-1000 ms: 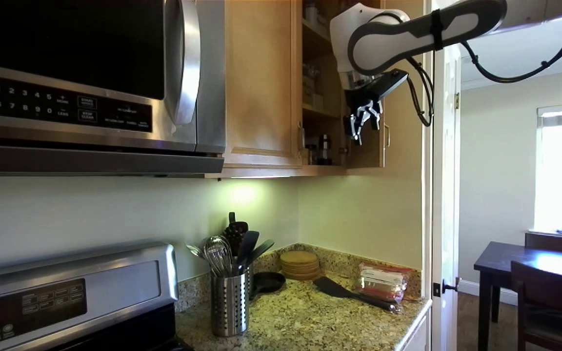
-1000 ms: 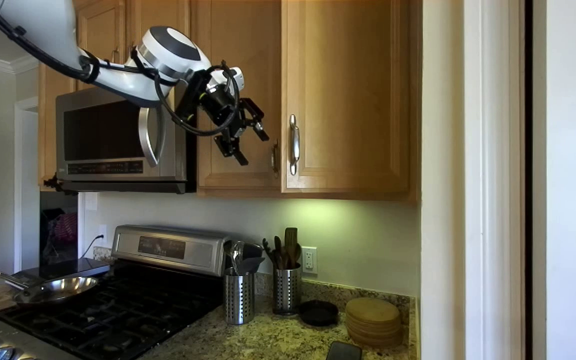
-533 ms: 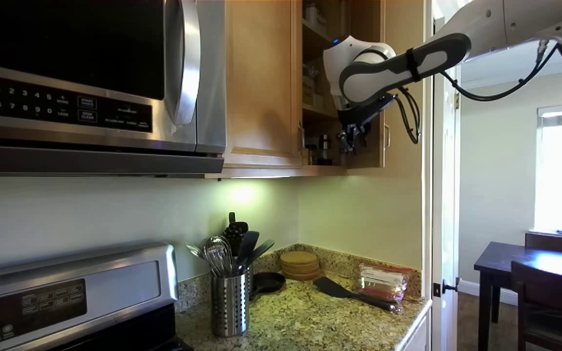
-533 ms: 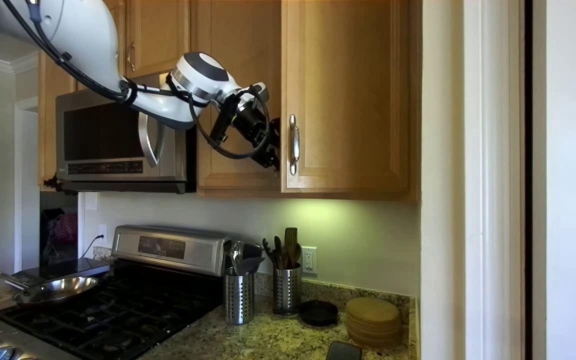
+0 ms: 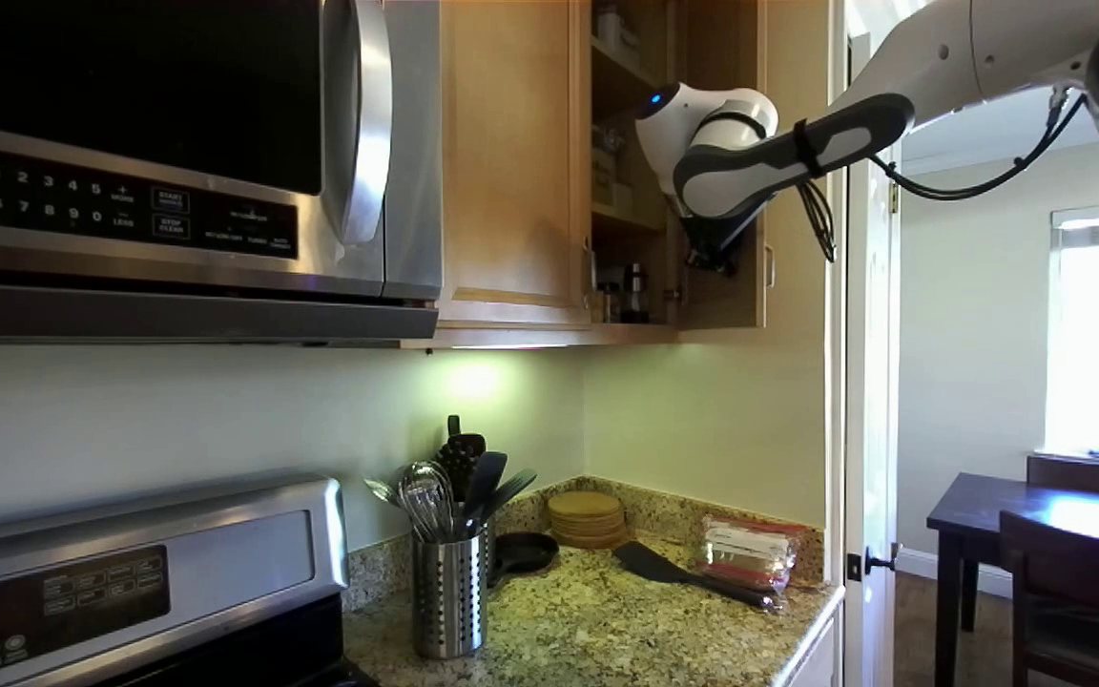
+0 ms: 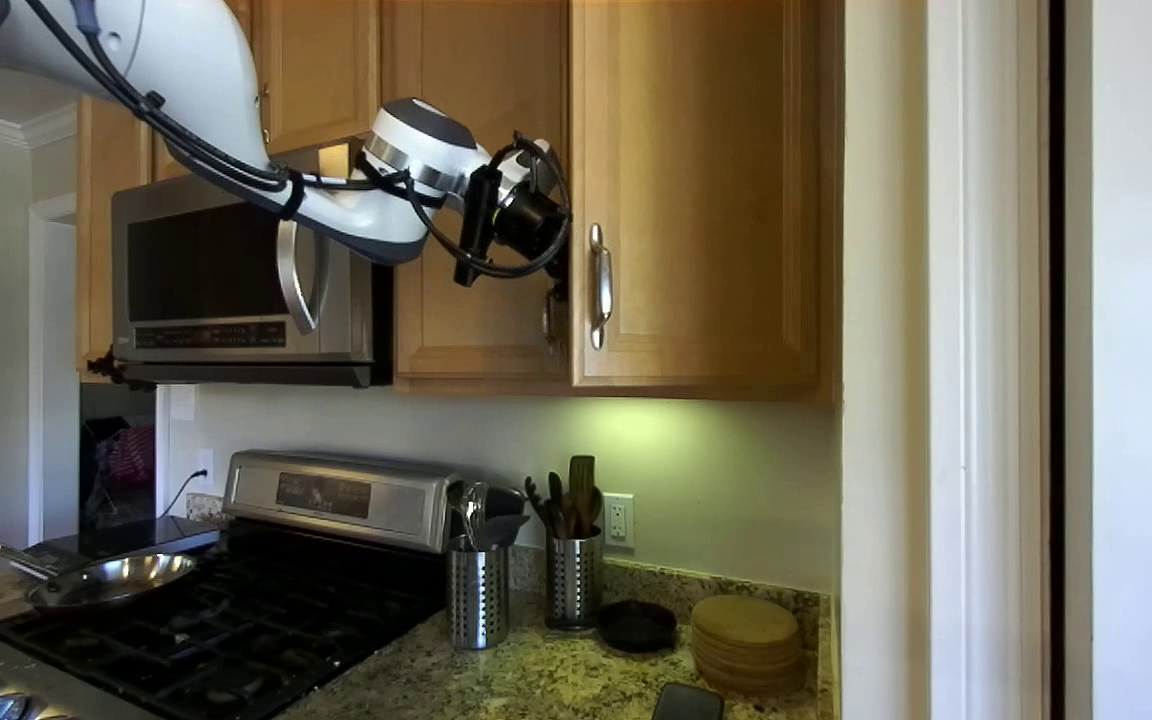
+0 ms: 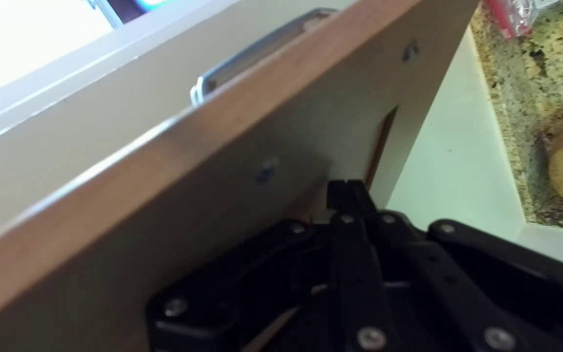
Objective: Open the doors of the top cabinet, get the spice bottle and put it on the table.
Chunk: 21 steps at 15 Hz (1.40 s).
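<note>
One door (image 5: 511, 162) sits shut at ten o'clock from what I'd guess is the spice bottle (image 5: 634, 291), low inside the cabinet (image 5: 631, 334). At two o'clock, the end effector (image 7: 347, 188), pinched together on nothing, should sweep the open door (image 5: 726, 301) toward three o'clock, pressing near its free edge.

One microwave (image 6: 206, 270) above one gas range (image 6: 276, 610); on the counter (image 6: 506, 680) beside it, two perforated steel utensil holders (image 6: 479, 600), one black skillet (image 6: 638, 628), one stack of round boards (image 6: 746, 645).
</note>
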Available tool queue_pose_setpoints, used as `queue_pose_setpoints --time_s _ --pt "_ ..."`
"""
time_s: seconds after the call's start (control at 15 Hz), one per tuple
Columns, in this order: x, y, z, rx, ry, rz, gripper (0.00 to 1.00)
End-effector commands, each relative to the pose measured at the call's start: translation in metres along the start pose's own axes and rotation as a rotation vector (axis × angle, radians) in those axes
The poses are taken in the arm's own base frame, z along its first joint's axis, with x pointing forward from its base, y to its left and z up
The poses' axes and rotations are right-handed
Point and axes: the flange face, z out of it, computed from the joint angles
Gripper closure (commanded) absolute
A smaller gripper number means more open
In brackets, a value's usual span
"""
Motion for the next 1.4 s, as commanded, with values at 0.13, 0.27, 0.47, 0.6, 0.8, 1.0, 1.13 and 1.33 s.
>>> queue_pose_setpoints --time_s 0.13,0.27,0.47,0.6,0.8,1.0,1.13,1.33 --pt "-0.008 0.038 0.024 -0.171 -0.077 0.059 1.00" --pt "-0.012 0.047 0.021 -0.143 -0.104 0.070 1.00" --pt "-0.008 0.048 -0.001 0.057 -0.106 0.118 0.74" --pt "-0.003 0.050 -0.020 0.173 -0.099 0.150 0.69" --pt "0.014 0.043 -0.018 0.347 -0.096 0.194 0.51" --pt "0.023 0.036 -0.001 0.488 -0.101 0.201 0.31" --pt "0.028 0.028 0.017 0.550 -0.117 0.191 0.19" --pt "0.033 0.018 0.041 0.622 -0.125 0.166 0.02"
